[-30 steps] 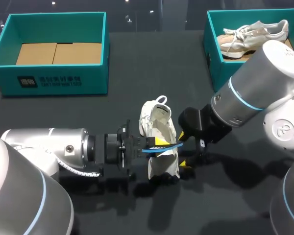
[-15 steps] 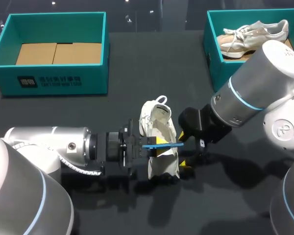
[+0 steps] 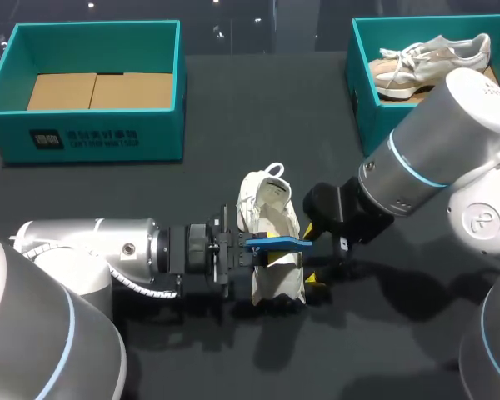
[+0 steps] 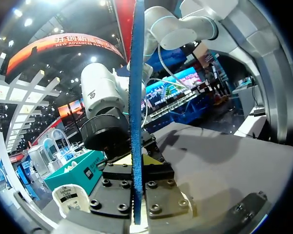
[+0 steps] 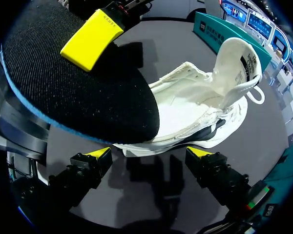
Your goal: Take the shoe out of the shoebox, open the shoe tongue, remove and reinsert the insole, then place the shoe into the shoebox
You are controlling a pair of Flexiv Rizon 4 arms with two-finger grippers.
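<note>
A white shoe (image 3: 271,218) stands on the dark table near the middle, heel loop toward the far side. My left gripper (image 3: 248,248) comes in from the left and is shut on a blue-edged insole (image 3: 279,242), held just above the shoe's opening. In the left wrist view the insole (image 4: 136,87) shows edge-on, clamped in the left gripper (image 4: 136,171). My right gripper (image 5: 149,153) stands open right of the shoe (image 5: 205,109), its fingers either side of the shoe's sole edge. The insole's black face (image 5: 83,92) hangs over that gripper. In the head view the right gripper (image 3: 313,253) is partly hidden.
A teal shoebox (image 3: 8,125) with a cardboard floor stands at the back left. Another teal shoebox (image 3: 360,92) at the back right holds beige shoes (image 3: 429,58). Bare table lies between the boxes and along the front.
The left wrist has turned, bringing the insole from tilted to nearly level, and the gripper has edged slightly toward the shoe. The right arm and the shoe have kept still.
</note>
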